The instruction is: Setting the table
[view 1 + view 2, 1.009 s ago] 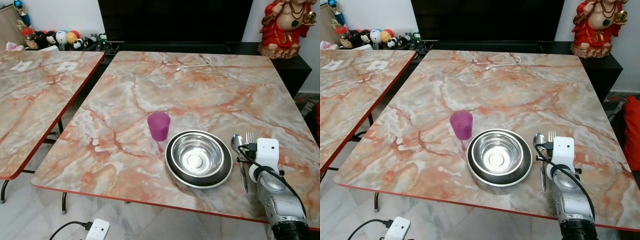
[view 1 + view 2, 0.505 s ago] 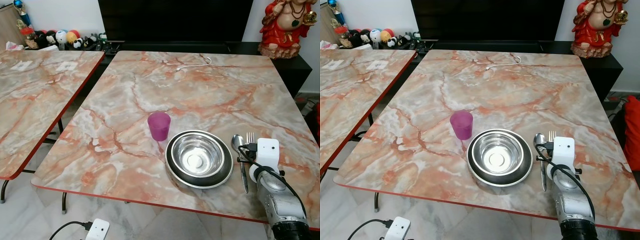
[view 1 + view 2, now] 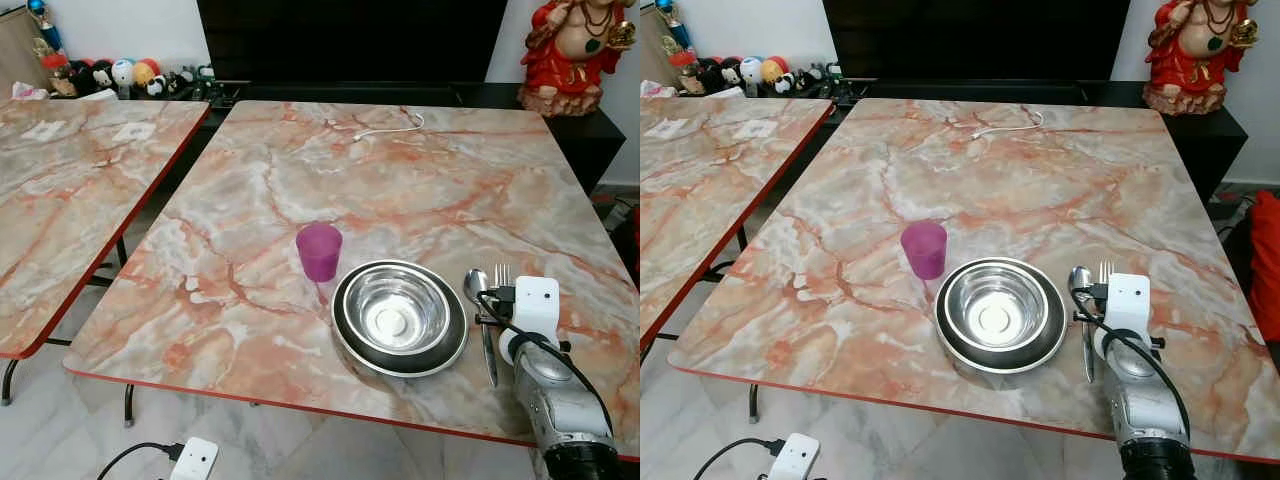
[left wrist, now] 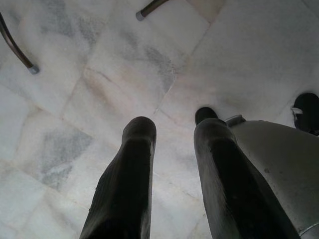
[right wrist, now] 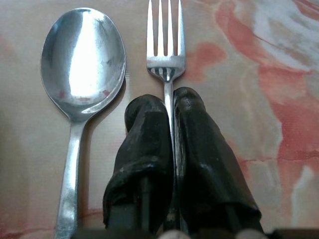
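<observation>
Right tool clamped on fork handle, flat on bench beside spoon. Left tool apart, idle. Risk: releasing crookedly could skew fork vs spoon.

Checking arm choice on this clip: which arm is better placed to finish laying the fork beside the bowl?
The right. Its gripper has its jaws shut on the fork, beside the spoon and right of the bowl. The left gripper hangs over the floor, jaws apart, away from the table.
</observation>
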Controlling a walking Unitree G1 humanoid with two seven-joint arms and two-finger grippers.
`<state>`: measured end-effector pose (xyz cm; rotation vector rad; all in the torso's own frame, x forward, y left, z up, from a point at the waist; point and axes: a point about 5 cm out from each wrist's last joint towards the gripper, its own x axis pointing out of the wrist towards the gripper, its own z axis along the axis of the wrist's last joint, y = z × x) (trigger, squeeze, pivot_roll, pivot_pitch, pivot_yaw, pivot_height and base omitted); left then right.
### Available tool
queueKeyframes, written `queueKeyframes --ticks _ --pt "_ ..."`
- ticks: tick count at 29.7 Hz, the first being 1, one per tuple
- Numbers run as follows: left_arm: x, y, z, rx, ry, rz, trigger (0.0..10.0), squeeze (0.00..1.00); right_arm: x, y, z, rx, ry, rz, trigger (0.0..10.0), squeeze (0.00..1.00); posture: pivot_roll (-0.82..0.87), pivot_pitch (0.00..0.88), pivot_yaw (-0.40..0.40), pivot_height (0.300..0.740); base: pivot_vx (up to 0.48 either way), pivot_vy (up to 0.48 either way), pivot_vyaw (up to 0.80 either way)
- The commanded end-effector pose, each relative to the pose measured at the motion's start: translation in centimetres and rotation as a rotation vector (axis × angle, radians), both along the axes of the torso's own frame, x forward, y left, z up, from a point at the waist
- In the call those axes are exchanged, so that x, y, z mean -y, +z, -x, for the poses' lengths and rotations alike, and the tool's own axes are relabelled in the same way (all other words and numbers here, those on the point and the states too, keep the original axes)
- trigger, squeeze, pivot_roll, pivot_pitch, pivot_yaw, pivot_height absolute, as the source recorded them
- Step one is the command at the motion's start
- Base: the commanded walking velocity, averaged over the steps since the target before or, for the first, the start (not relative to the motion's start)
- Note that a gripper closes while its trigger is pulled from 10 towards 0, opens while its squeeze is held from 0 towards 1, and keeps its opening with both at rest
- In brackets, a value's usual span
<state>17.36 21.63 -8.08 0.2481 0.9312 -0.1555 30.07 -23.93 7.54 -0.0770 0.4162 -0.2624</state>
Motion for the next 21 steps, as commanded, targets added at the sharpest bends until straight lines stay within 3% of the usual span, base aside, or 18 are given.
queueKeyframes --ticks 1,21 --pt "-0.53 -0.14 0.50 -0.020 0.008 -0.011 10.0 0.00 0.71 -0.87 0.66 -0.054 -0.033 0.012 10.0 0.18 -0.01 0.043 0.043 0.740 0.000 0.000 0.00" --pt "-0.56 -0.12 0.48 -0.019 0.005 -0.015 10.0 0.00 0.61 -1.01 0.68 -0.057 -0.030 0.012 10.0 0.19 -0.01 0.042 0.044 0.740 0.000 0.000 0.00"
